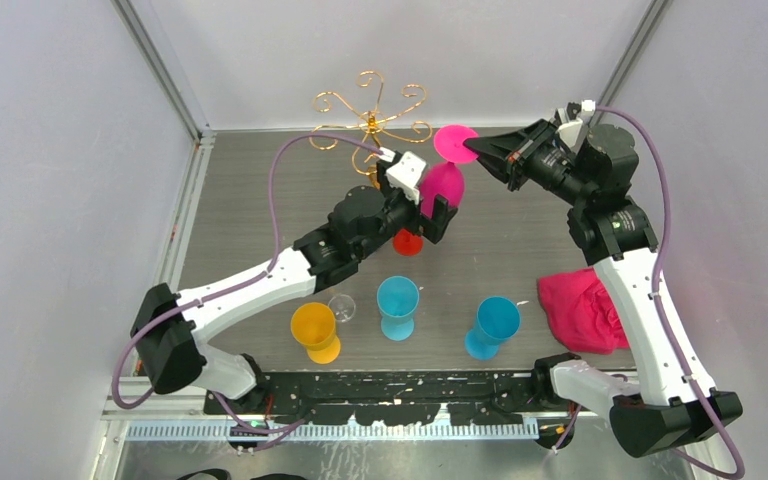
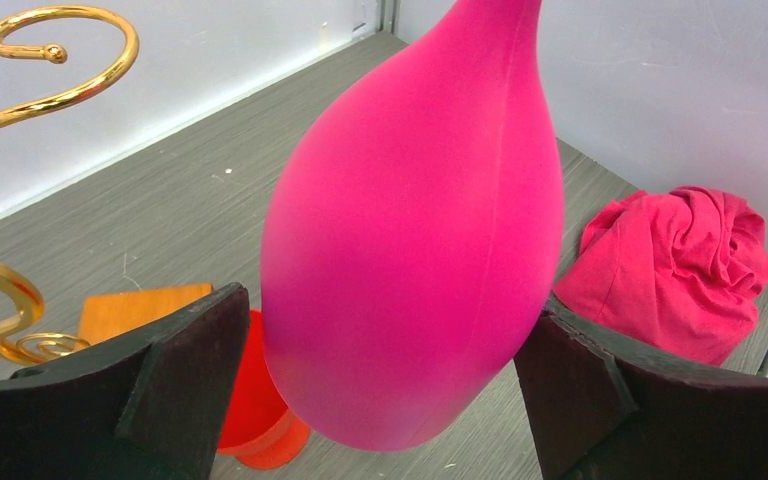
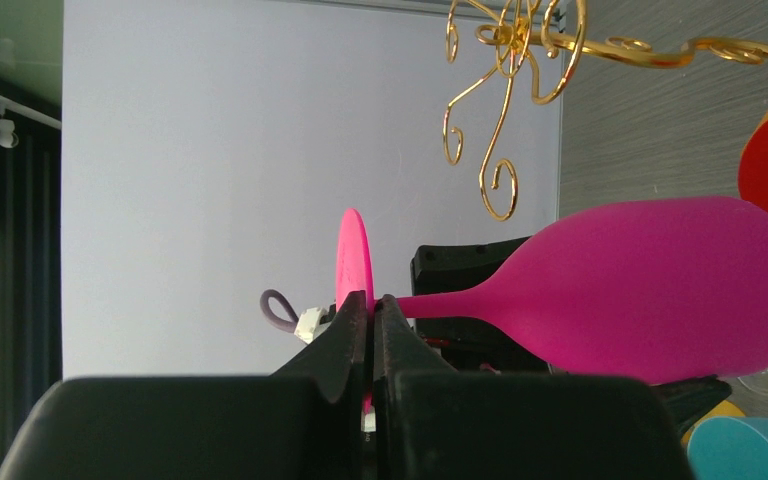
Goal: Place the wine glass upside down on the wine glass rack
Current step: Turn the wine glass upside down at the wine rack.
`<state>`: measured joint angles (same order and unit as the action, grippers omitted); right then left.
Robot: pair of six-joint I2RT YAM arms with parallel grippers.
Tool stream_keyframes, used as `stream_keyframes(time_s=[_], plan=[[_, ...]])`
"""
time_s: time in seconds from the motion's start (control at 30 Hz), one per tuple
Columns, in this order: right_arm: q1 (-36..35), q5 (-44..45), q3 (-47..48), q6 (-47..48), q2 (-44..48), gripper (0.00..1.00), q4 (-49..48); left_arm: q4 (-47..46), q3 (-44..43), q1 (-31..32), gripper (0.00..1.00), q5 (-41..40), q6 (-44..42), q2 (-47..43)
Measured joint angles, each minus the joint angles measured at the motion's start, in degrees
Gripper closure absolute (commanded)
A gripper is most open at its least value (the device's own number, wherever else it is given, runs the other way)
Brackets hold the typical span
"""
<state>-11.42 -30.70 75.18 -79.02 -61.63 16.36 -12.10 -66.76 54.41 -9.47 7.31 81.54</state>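
A pink wine glass (image 1: 443,185) hangs upside down above the table, bowl down and foot (image 1: 454,143) up. My right gripper (image 1: 480,148) is shut on the edge of the foot; the right wrist view shows both pads (image 3: 352,325) pinching the disc. My left gripper (image 1: 438,222) is open around the bowl (image 2: 410,230); a gap shows beside its left finger (image 2: 195,370), and the right finger looks to touch the bowl. The gold wire rack (image 1: 370,120) stands just behind and left of the glass, with its scroll arms (image 2: 60,95) (image 3: 505,100) close by and its wooden base (image 2: 140,305) below.
A red glass (image 1: 407,241) stands upright under the left gripper. Two teal glasses (image 1: 397,300) (image 1: 490,325), a yellow-orange glass (image 1: 315,330) and a small clear glass (image 1: 341,307) are near the front. A pink cloth (image 1: 585,305) lies at the right. Walls enclose the back and sides.
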Motion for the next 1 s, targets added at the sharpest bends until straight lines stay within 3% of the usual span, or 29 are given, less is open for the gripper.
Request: stream_keyframes(time_s=[1.0], plan=[[0.9,2.4,3.5,4.8,-4.5,0.99,2.6,2.7,0.7,0.3,0.0,-5.2,-0.2,-10.7]])
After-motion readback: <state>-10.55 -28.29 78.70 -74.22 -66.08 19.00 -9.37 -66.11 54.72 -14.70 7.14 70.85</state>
